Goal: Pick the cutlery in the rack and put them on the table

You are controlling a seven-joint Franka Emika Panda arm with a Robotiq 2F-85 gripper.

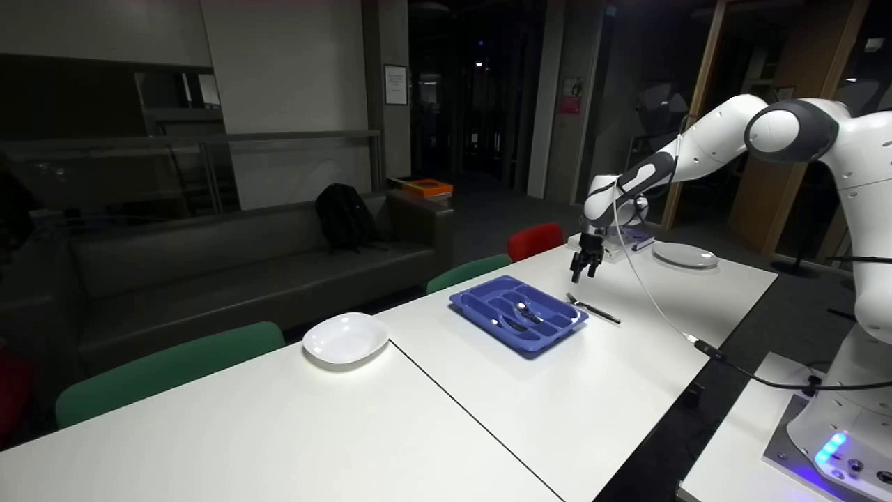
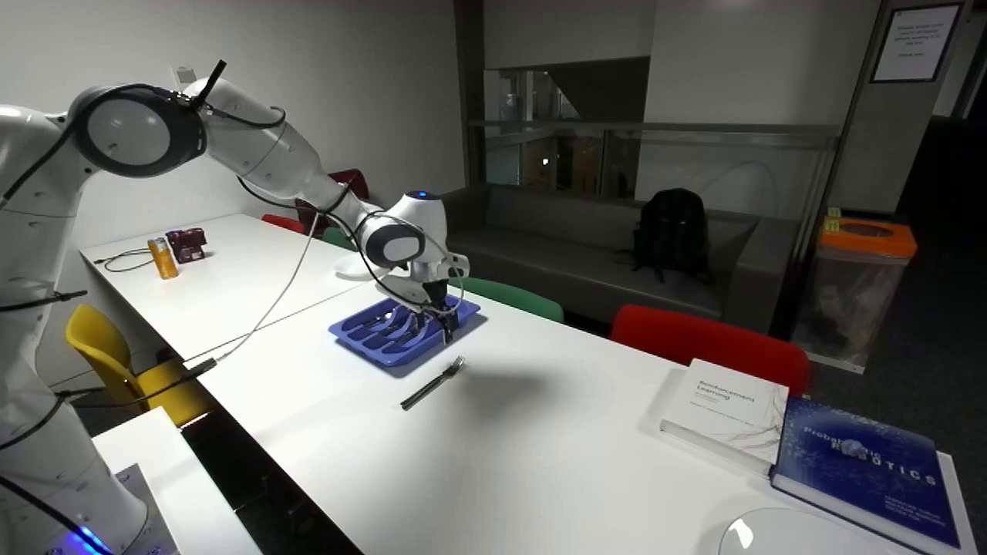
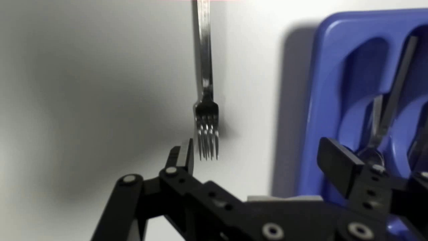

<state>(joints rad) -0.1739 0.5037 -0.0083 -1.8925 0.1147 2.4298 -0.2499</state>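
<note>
A silvery fork [image 1: 596, 310] lies on the white table [image 1: 279, 432], beside the blue rack [image 1: 503, 339]. The fork also shows in an exterior view [image 2: 432, 384] and the wrist view [image 3: 206, 80]; I cannot tell whether another is stacked under it. Cutlery [image 1: 529, 315] lies in the rack's compartments, including a spoon [image 3: 371, 155] and a thin dark handle [image 3: 399, 83] in the wrist view. My gripper [image 3: 257, 150] is open and empty above the table. One finger is near the fork's tines, the other over the rack's edge [image 3: 316, 107]. Part of the rack is hidden behind the gripper.
A white dish [image 1: 346, 338] stands past the table seam. A white plate [image 1: 686, 255] lies at the opposite end, near a white book [image 2: 725, 408] and a blue book [image 2: 864, 462]. An orange can [image 2: 163, 258] stands far off. Chairs line the table; a cable hangs from the arm.
</note>
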